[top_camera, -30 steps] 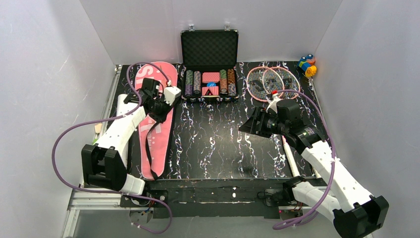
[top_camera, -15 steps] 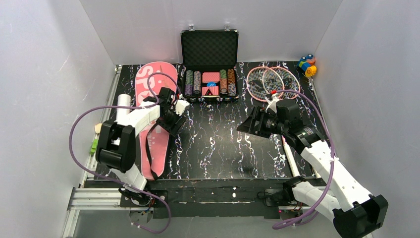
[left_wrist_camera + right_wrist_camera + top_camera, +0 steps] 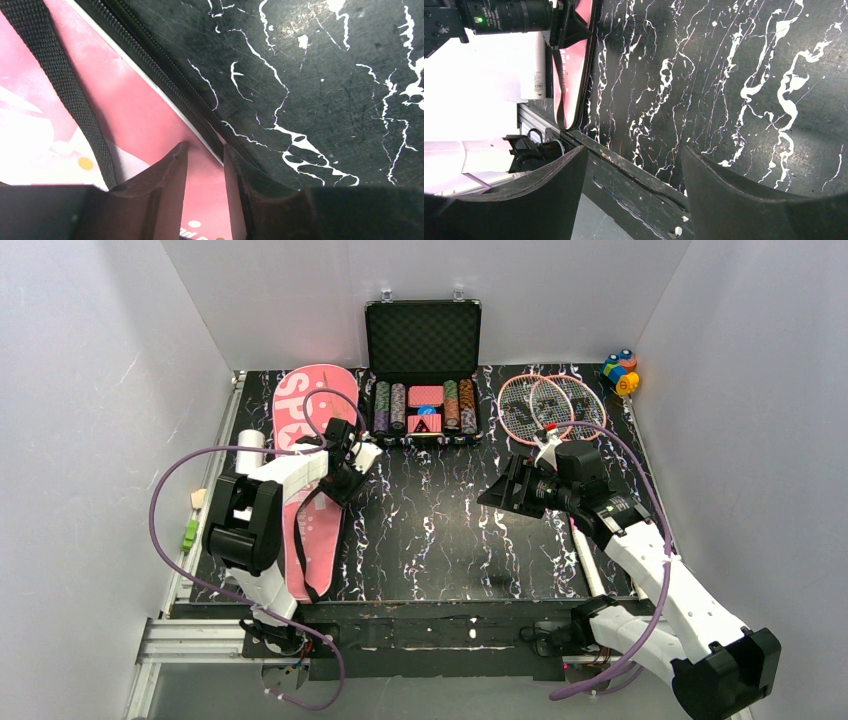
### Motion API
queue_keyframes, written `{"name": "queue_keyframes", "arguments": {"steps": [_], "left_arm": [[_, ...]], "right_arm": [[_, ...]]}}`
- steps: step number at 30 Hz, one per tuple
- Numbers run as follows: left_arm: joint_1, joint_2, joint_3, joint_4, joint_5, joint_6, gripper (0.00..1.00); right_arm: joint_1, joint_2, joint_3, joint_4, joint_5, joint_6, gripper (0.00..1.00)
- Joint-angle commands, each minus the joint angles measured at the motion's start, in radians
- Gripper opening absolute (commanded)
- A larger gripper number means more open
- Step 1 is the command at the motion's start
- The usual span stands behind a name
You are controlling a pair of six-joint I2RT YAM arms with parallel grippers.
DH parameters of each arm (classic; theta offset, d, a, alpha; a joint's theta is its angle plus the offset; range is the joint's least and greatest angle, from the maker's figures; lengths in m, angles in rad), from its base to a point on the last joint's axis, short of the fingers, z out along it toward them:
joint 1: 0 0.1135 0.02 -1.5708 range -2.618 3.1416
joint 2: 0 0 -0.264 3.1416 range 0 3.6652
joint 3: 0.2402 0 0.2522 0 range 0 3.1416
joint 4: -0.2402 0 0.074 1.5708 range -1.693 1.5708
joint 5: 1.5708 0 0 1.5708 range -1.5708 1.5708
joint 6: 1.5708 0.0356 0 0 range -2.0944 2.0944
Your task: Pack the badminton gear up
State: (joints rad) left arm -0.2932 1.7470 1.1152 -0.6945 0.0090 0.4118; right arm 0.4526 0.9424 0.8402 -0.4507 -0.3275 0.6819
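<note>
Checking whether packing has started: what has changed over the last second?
The left gripper swung from over the far half of the pink cover, nearer and down, to its zipper edge; whether it grips the edge is unclear. Its arm moved with it. The cover, right gripper, rackets, chip case and toy stayed put.

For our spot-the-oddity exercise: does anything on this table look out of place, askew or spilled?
Nothing is spilled or visibly damaged. Two things are unrelated to badminton: an open chip case at the far edge, between the cover and the rackets, and a small toy in the far right corner.
</note>
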Motion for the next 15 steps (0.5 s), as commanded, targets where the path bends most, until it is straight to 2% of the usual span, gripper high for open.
{"name": "queue_keyframes", "arguments": {"steps": [1,3,7,15], "left_arm": [[-0.001,0.008,-0.025,0.033,-0.009,0.014,0.27],[-0.002,0.018,-0.031,0.033,-0.009,0.02,0.21],[-0.002,0.019,-0.032,0.018,0.027,0.033,0.0],[-0.003,-0.09,0.039,-0.084,0.078,0.004,0.0]], "right_arm": [[-0.004,-0.007,0.001,0.046,-0.004,0.005,0.76],[-0.002,-0.01,-0.001,0.045,-0.002,0.006,0.76],[-0.003,-0.017,-0.003,0.044,0.003,0.009,0.76],[-0.003,-0.014,0.006,0.051,0.0,0.01,0.74]]}}
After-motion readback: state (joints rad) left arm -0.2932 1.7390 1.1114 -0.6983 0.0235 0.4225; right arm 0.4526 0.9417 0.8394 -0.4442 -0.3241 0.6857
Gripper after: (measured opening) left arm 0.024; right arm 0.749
